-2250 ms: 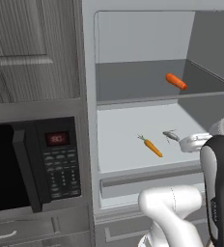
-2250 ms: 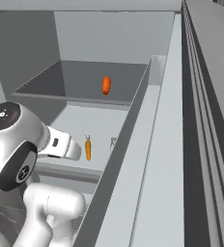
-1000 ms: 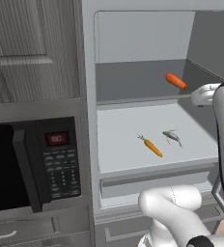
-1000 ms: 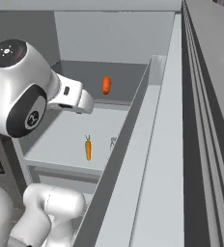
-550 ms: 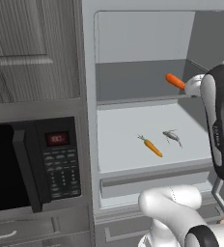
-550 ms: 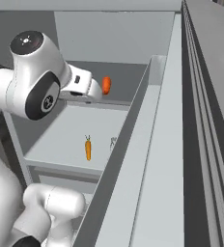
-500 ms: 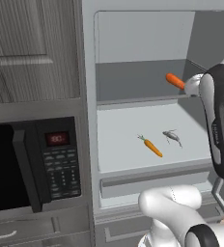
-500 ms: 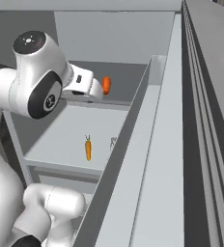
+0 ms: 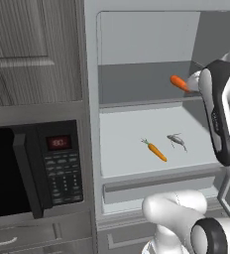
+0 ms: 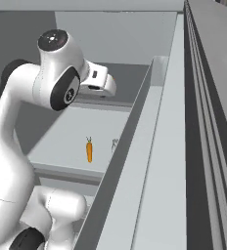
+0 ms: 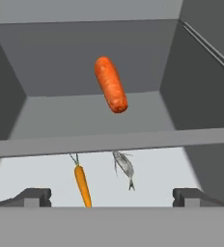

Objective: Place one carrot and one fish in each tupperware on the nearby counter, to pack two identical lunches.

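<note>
L→R: microwave [image 9: 37,168], then open shelves. Since approx 2 s ago arm has swung up from lower shelf [image 9: 132,149] to upper shelf [image 9: 137,89]; claw [image 11: 111,195] now spread wide, empty, facing stub carrot [image 11: 110,84] up there. Reads as first pick abt to start. Below: leafy carrot [image 11: 82,184] w/ fish [image 11: 123,166] just beside it. Arm covers stub carrot's right end in left base view. Fish tiny, detail unclear.
</note>
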Robot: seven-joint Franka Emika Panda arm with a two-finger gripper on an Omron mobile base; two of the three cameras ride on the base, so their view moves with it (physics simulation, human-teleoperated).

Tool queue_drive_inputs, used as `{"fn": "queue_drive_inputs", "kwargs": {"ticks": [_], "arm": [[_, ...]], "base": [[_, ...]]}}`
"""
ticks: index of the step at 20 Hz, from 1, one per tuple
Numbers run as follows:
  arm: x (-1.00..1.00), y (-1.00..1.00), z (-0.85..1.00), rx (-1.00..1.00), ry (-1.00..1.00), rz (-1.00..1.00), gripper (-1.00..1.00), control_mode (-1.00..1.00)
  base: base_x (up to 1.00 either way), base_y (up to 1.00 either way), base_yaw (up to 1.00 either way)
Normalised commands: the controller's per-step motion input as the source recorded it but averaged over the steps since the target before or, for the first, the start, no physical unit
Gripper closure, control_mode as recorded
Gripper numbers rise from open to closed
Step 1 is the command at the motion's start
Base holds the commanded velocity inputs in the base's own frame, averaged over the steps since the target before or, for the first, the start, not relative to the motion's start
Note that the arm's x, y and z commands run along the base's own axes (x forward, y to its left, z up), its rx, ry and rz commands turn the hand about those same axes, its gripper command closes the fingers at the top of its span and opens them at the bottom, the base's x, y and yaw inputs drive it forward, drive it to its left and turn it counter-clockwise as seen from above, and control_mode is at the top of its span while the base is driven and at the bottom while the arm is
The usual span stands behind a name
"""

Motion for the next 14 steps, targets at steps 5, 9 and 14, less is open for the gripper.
{"fn": "queue_drive_inputs", "kwargs": {"ticks": [5,9,14], "arm": [[0.7,0.0,-0.11,0.0,0.0,0.0,-1.0,-1.0],[0.6,-0.05,-0.07,0.0,0.0,0.02,-1.0,-1.0],[0.55,-0.08,0.0,0.0,0.0,0.01,-1.0,-1.0]], "base": [[0.0,0.0,0.0],[0.0,0.0,0.0],[0.0,0.0,0.0]]}}
